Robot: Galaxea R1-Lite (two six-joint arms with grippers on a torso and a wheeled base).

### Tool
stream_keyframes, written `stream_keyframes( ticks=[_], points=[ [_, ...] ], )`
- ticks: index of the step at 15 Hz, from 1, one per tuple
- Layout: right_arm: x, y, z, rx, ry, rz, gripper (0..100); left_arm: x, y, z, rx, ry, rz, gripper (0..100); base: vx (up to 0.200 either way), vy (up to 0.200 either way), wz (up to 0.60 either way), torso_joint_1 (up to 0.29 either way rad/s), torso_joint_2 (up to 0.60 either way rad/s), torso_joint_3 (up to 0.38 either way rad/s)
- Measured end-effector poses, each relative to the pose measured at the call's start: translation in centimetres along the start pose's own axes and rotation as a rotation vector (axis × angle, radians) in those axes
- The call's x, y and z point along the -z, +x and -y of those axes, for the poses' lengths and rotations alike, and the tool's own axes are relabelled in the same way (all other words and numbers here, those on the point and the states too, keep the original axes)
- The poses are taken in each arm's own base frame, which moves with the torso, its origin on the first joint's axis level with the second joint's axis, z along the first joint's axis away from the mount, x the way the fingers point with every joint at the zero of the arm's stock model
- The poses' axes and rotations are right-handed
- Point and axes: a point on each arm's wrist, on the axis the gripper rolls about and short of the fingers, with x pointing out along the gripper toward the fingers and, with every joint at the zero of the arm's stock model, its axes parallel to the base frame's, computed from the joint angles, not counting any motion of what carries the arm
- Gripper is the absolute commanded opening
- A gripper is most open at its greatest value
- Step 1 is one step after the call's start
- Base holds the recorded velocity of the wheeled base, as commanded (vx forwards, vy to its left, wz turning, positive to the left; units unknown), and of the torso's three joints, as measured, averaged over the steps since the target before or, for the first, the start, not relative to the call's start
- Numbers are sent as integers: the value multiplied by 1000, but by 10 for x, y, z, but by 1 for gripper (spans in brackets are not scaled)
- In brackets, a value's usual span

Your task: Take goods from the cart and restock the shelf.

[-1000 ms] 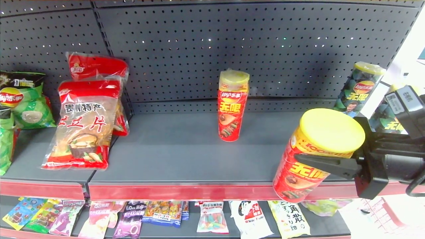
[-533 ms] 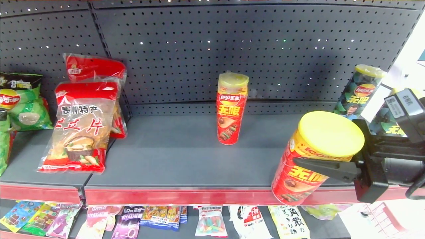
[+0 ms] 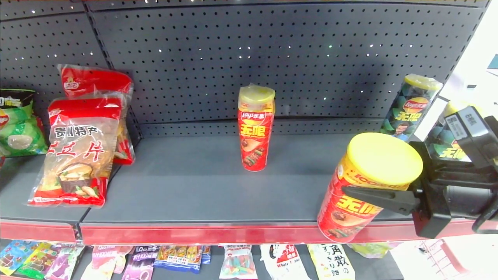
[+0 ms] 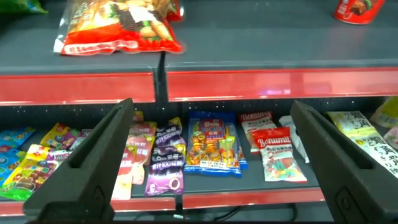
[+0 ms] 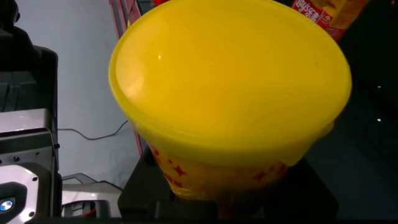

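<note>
The right tool (image 3: 362,182) is clamped on a red canister (image 3: 383,161), one dark finger across its side just under the lid. The canister hangs tilted in front of the shelf's (image 3: 218,186) front edge, near the right corner, its base overlapping the red lip in the head view. It does not appear to rest on anything.

The step in hand looks like placement. To do it well, the base probably needs lifting clear of the lip. The canister should then be brought upright and carried inward over the bare deck, right of the standing canister (image 3: 255,128) and short of the dark canisters (image 3: 408,107) at the back right corner. Letting go only once the base sits flat would guard against tipping, since the shape is tall and narrow.

The held canister is a rigid cylinder with a glossy printed wall and a smooth yellow plastic lid (image 5: 230,93). The deck is flat matt grey metal and the backing is perforated panel. The red pouches (image 3: 76,151) near the left end are soft crinkled film.

The left tool (image 4: 212,104) hangs with fingers wide apart and empty, facing the lower shelf (image 4: 249,200).
</note>
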Motion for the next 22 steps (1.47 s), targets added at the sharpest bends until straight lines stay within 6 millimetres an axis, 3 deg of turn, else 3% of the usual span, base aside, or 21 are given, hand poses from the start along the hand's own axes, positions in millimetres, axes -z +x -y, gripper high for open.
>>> stream_keyframes(
  ticks=[16, 19, 22],
  points=[
    [2, 0, -2, -8, 4, -4, 0, 0, 0, 0, 0, 2, 1, 100, 0, 0, 0, 0, 0, 0],
    [5, 0, -4, -11, 10, -10, 0, 0, 0, 0, 0, 1, 1, 100, 200, 0, 0, -6, -1, 1],
    [5, 0, -4, -12, 11, -9, 0, 0, 0, 0, 0, 2, 1, 100, 0, 0, 0, 0, 0, 0]
  ],
)
